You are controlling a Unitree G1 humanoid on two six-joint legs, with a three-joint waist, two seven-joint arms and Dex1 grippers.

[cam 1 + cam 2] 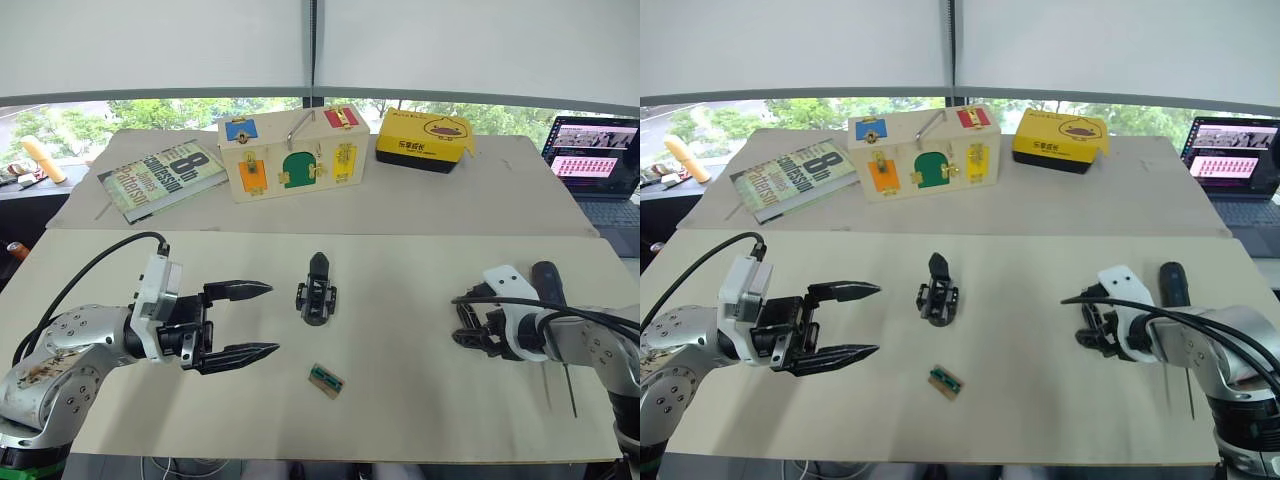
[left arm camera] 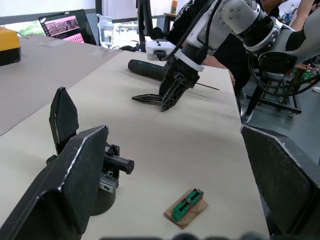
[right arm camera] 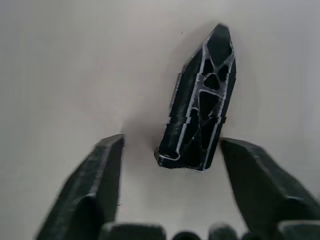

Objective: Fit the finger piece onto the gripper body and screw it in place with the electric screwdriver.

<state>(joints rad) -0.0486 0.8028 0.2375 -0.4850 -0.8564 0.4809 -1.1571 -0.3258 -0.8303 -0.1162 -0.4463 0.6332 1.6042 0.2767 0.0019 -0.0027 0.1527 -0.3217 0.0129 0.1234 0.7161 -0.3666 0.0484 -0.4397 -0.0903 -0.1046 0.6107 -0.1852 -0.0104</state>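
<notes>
Nearest me, my left gripper hovers high over the near left of the table, its two prongs spread wide with nothing between them. Just right of it lies a small green part on a brown tab, flat on the surface. My right gripper sits at the near right, pointed down, its prongs apart on either side of the loose finger piece and not yet closed on it. That piece looks like light, stiff plastic with an open ribbed web; I judge it hard and a bit slick, so I would pinch it across its flat sides near the blunt end, not by the thin tip.

The electric screwdriver lies under that arm, bit toward me. The gripper body stands mid-table between my arms, claw up; it seems compact and rigid, best held by its blocky base.

The right wrist view gives me the finger piece and its ribs plainly; from the head views my own hand hides it. The left wrist view shows the gripper body's side.

Farther off are a book, a wooden latch box, a yellow case and a laptop.
</notes>
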